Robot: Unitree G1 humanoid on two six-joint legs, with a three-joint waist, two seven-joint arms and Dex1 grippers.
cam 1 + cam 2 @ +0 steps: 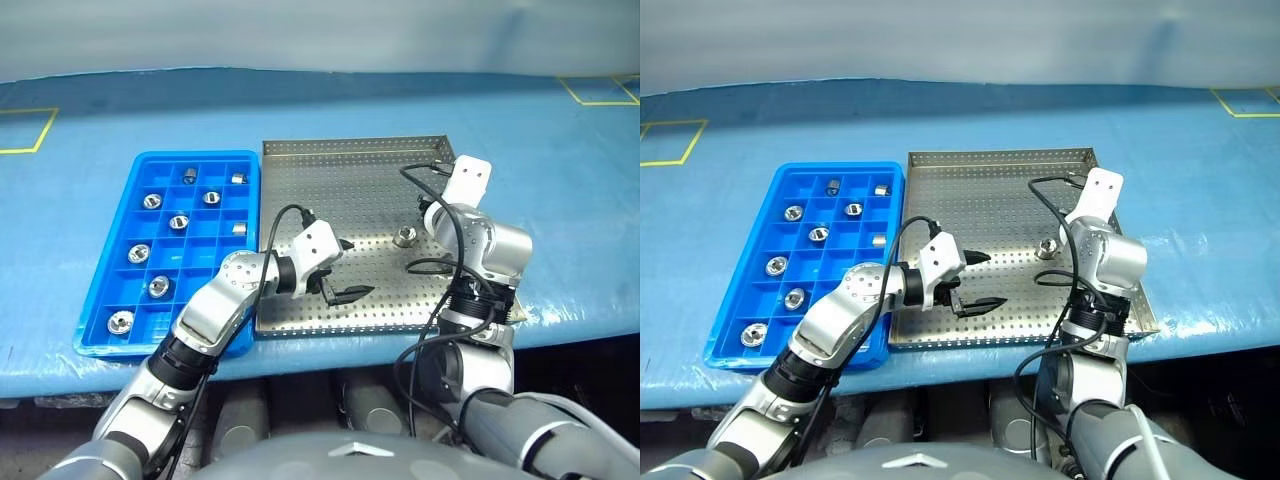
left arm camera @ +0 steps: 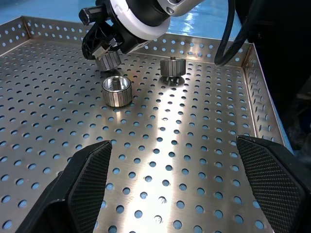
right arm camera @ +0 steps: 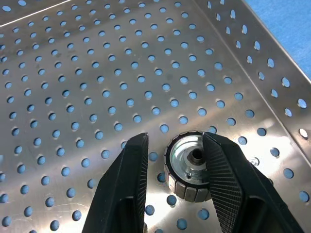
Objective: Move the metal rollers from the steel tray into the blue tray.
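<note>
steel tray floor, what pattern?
Steel tray: grey metal with a regular grid of small round holes; right wrist view.

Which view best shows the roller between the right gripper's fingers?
Right wrist view: the roller is close up, hole visible. Left wrist view shows it small under the right gripper; in the eye views it is small beside the arm.

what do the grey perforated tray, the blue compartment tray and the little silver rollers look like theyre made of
Grey perforated steel tray: sheet metal, probably steel, with a brushed sheen, punched holes and folded rims. Bright blue compartment tray: apparently moulded plastic, uniform colour, slightly glossy, thin grid walls. Small silver metal rollers, such as the one by the right gripper: polished metal, mirror-like glints, grooved sides and a dark centre hole.
</note>
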